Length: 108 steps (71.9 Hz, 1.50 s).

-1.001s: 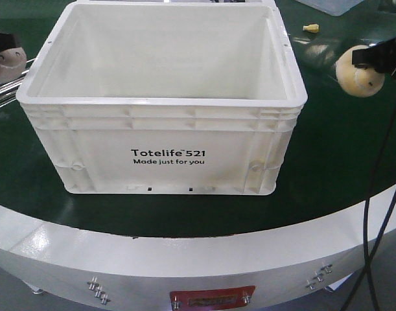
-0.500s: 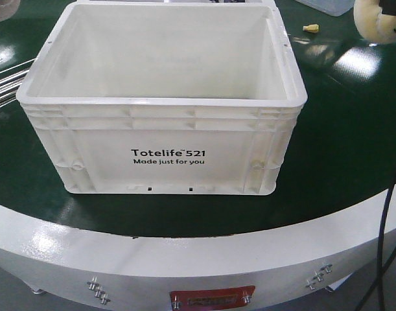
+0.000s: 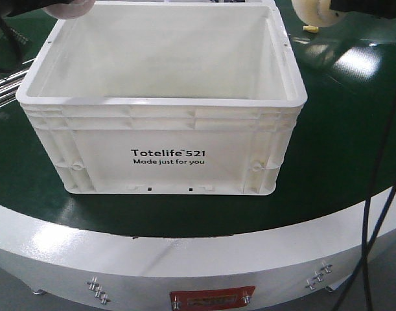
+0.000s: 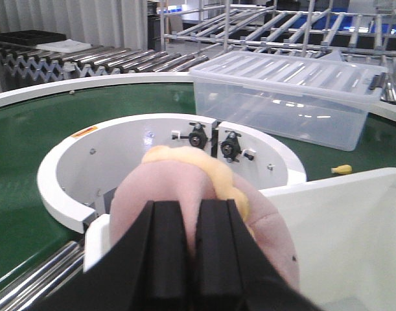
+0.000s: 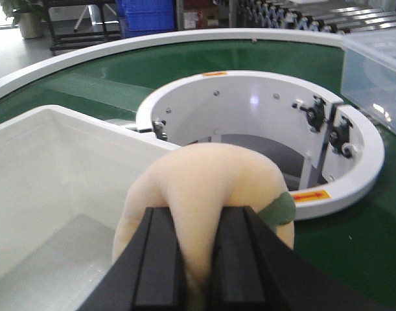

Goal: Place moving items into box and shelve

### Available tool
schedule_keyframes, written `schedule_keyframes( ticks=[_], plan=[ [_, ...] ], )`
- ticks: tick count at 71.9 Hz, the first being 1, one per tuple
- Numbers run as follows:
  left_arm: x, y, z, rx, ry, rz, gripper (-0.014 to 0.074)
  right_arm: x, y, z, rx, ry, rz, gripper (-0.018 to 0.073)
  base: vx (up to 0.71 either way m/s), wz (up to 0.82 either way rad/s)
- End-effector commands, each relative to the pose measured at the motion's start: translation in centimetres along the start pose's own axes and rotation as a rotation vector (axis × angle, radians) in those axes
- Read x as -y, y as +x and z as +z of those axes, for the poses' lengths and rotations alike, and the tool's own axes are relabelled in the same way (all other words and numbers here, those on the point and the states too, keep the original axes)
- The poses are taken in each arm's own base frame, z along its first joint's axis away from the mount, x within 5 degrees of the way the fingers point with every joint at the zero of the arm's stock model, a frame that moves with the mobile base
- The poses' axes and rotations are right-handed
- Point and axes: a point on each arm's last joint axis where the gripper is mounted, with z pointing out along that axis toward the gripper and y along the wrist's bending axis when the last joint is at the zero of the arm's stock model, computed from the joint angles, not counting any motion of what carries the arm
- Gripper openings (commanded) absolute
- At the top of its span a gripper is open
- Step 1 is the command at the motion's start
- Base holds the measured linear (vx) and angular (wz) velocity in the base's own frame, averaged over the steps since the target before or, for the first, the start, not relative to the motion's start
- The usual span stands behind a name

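Front view first: the white box (image 3: pixel 107 155) sits on the green belt (image 3: pixel 340 142), open top and nothing visible inside, with a pink plush toy (image 3: pixel 69 8) poking in over its far-left corner and a cream plush toy (image 3: pixel 312 10) hanging past its far-right corner. Over to the left wrist: the left claw (image 4: pixel 190 223) is pinched nearly closed on the pink toy, the fabric bulging round the black fingers, and the box's rim lies just below and to the right of the claw. A clear lidded bin (image 4: pixel 288 97) stands well ahead of it. Right wrist now: the right claw (image 5: pixel 198 227) is clamped on the cream toy, its jaws held apart by a thick fold, with the box's cavity down and to the left. Both toys look soft, light and squashy, so they should drop safely. The box looks stiff and smooth-walled; for shelving, I'd grip under the ribbed rim on opposite sides.
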Motion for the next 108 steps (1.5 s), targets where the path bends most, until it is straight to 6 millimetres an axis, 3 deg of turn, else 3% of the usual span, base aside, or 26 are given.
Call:
schedule_keyframes(
  ticks=[1, 27, 41, 50, 63, 71, 83, 100, 108],
  plan=[
    [1.1, -2.8, -1.3, 0.150, 0.060, 0.000, -0.0007, -1.1, -1.9, -0.5, 0.092, 0.022, -0.026, -0.0004, 0.00, 0.00],
    [3.0, -1.5, 0.1, 0.111, 0.122, 0.003, -0.0007, -7.2, 0.4, 5.4, 0.036, -0.113, -0.172, 0.0000, 0.00, 0.00],
    [3.1, -0.5, 1.2, 0.075, 0.120, 0.008, 0.0062, -8.8, 0.9, 6.5, 0.040, -0.119, -0.276, 0.0078, 0.00, 0.00],
    [3.1, -0.2, 1.5, 0.066, 0.120, 0.010, 0.0188, -8.5, 0.7, 6.5, 0.054, -0.088, -0.259, 0.0245, 0.00, 0.00],
    [3.1, -0.2, 1.5, 0.066, 0.121, 0.017, 0.0423, -8.0, 0.4, 6.5, 0.082, -0.022, -0.181, 0.0554, 0.00, 0.00],
    [3.0, -0.2, 1.5, 0.066, 0.117, 0.016, 0.0498, -7.3, 0.1, 6.5, 0.103, 0.046, -0.118, 0.0663, 0.00, 0.00],
    [2.7, -0.4, 1.4, 0.070, 0.107, 0.013, 0.0509, -6.8, 0.0, 6.4, 0.119, 0.103, -0.042, 0.0676, 0.00, 0.00],
    [-1.5, -0.6, 0.6, 0.028, -0.041, -0.074, 0.0504, -4.7, -1.8, 3.9, 0.202, 0.346, -0.032, 0.0655, 0.00, 0.00],
    [-2.8, -0.7, 0.3, 0.016, -0.091, -0.079, 0.0503, -4.5, -2.3, 3.0, 0.222, 0.377, -0.056, 0.0631, 0.00, 0.00]
  ],
)
